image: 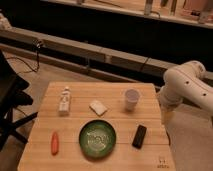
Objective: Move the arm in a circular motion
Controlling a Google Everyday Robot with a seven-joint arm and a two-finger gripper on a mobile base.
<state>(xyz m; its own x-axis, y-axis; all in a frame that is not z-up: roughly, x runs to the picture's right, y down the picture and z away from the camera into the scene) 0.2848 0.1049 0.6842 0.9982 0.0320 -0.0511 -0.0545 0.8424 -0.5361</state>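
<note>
My white arm (186,84) reaches in from the right, beside the right edge of the wooden table (75,160). Its end hangs downward there, and my gripper (167,118) is held well above the table at that edge, just right of the translucent cup (131,98). It is not over any object, and nothing shows in it.
On the table are a white bottle (64,99) at the left, a pale flat packet (98,107), a green plate (97,138), an orange carrot (54,142) and a black oblong object (139,136). A dark chair (11,95) stands at the left. A low ledge (90,52) runs behind.
</note>
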